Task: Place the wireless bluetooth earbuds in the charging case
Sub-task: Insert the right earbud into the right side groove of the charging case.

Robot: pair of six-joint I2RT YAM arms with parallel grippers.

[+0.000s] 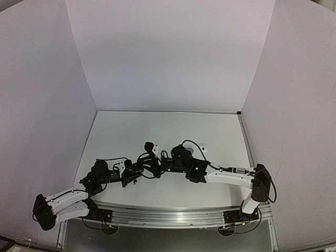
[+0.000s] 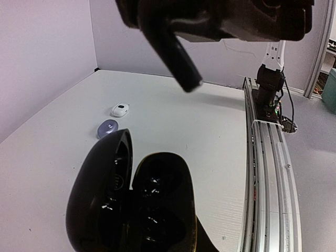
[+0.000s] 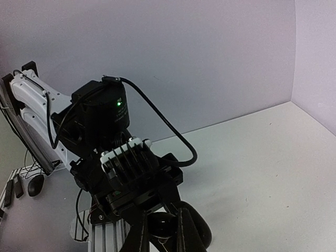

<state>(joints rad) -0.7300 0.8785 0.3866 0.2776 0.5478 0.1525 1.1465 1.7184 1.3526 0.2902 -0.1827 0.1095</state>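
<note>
My left gripper (image 2: 144,220) is shut on an open black charging case (image 2: 157,184), its lid (image 2: 102,184) swung up on the left. Glossy dark wells show inside; I cannot tell whether a bud sits in them. My right gripper (image 3: 163,237) is shut on a small glossy black earbud (image 3: 166,227), just above the case (image 3: 202,233). From the left wrist view a right finger (image 2: 178,58) hangs over the case. In the top view both grippers meet near the table's middle front (image 1: 146,169). The other earbuds are out of view.
A white case (image 2: 120,109) and a greyish-lavender case (image 2: 107,127) lie shut on the white table beyond the black case. The white case also shows in the top view (image 1: 202,149). The aluminium rail (image 2: 262,157) runs along the near table edge. White walls enclose three sides.
</note>
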